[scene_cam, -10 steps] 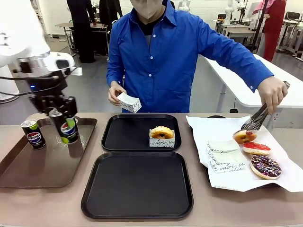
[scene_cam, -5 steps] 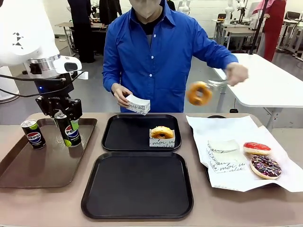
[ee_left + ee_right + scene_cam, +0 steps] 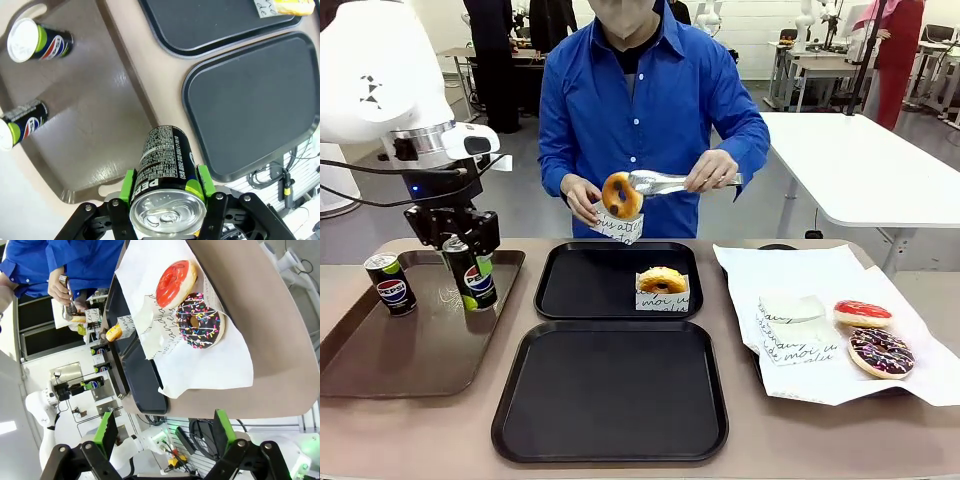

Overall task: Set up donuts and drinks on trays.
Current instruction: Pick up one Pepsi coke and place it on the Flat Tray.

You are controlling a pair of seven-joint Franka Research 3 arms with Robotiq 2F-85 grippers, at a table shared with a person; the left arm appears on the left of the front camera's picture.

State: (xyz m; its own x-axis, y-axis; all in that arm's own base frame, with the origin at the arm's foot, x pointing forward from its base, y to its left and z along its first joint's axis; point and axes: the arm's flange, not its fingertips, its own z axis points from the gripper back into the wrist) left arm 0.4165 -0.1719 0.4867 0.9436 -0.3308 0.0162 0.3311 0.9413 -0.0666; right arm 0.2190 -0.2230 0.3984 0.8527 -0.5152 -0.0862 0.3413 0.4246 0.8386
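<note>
Black can [image 3: 162,155], clamped inside left gripper [image 3: 167,184]

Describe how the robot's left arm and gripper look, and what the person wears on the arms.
The left arm is a white rounded shell with small black marks, a silver ring and black cables. The left gripper is black with green pads. The person wears long blue shirt sleeves.

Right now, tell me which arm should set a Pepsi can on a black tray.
Left. The left gripper is shut on a can over the brown tray, beside the black trays; the right gripper is open and empty.
</note>
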